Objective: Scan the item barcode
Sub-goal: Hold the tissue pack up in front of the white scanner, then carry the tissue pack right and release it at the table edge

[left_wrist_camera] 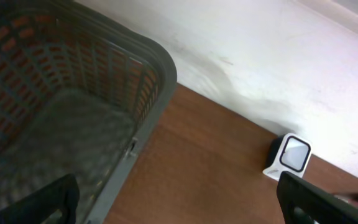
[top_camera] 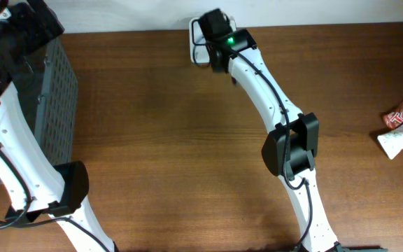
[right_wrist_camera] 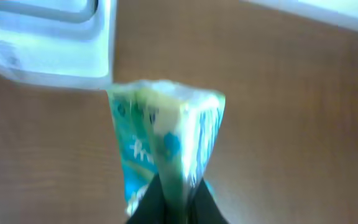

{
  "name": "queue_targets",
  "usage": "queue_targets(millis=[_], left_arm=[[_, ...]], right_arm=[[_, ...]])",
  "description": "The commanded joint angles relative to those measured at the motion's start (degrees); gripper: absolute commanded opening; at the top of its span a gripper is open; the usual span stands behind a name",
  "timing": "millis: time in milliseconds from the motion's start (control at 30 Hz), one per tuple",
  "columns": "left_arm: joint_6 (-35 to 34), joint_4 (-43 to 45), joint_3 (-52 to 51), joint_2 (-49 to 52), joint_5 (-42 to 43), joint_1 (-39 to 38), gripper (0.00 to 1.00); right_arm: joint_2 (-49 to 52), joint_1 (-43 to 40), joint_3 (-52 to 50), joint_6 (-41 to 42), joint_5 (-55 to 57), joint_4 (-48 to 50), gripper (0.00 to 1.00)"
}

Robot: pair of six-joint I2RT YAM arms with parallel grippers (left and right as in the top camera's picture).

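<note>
Green packet (right_wrist_camera: 166, 130), blurred, sits pinched between the pressed-together fingers of the right gripper (right_wrist_camera: 169, 202), its top just beside, perhaps touching, the white scanner (right_wrist_camera: 48, 43). The left gripper (left_wrist_camera: 176, 190) hangs spread wide above the grey basket (left_wrist_camera: 163, 71).

overhead: white box-shaped scanner (top_camera: 195, 38) at 12 o'clock mostly hidden under right gripper (right_wrist_camera: 166, 200) | grey plastic mesh basket (top_camera: 58, 94) cut off at 9 o'clock | right wrist: green-and-white glossy packet (right_wrist_camera: 166, 140) blurred, print unreadable
</note>
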Motion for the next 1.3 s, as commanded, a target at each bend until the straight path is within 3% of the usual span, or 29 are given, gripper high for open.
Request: queue_targets(millis=[0, 133, 333, 467, 567, 700, 800, 867, 967, 1100, 1267], left_arm=[[0.9, 0.02, 0.2, -0.81, -0.42, 0.35, 0.99], [0.9, 0.02, 0.2, -0.81, -0.42, 0.35, 0.99], [0.9, 0.02, 0.2, -0.81, -0.42, 0.37, 0.99], [0.9, 0.02, 0.17, -0.81, -0.42, 0.37, 0.99], [0.9, 0.02, 0.2, -0.81, -0.42, 0.37, 0.99], [0.9, 0.02, 0.2, -0.81, -0.42, 0.37, 0.99], [0.9, 0.02, 0.17, -0.81, -0.42, 0.35, 0.99], [0.9, 0.02, 0.2, -0.81, -0.42, 0.35, 0.99], [0.9, 0.02, 0.2, -0.81, -0.42, 0.37, 0.99], [0.9, 0.02, 0.2, -0.81, -0.42, 0.37, 0.99], [0.9, 0.02, 0.2, -0.81, -0.42, 0.37, 0.99]], right_arm=[[-0.57, 0.57, 1.4, -7.1, -0.28, 11.61, 0.04], [-0.5, 0.57, 0.13, -10.67, -1.81, 24.28, 0.04], [3.43, 0.83, -0.48, -15.74, -1.75, 31.43, 0.04], [3.54, 0.9, -0.48, -15.85, -1.77, 30.53, 0.04], [4.24, 0.9, -0.48, -24.09, -3.43, 25.55, 0.04], [4.35, 0.9, -0.46, -24.72, -2.95, 23.41, 0.04], [2.4, 0.15, 1.14, -18.67, 12.68, 23.3, 0.04], [0.17, -1.53, 1.57, -14.34, 16.02, 20.74, 0.04], [-5.03, -8.2, 1.9, -3.69, 16.15, 9.55, 0.04], [-7.87, -23.21, 1.9, 11.47, 15.98, -11.02, 0.04], [-6.84, -38.21, -0.63, 14.53, 1.81, -19.23, 0.04]])
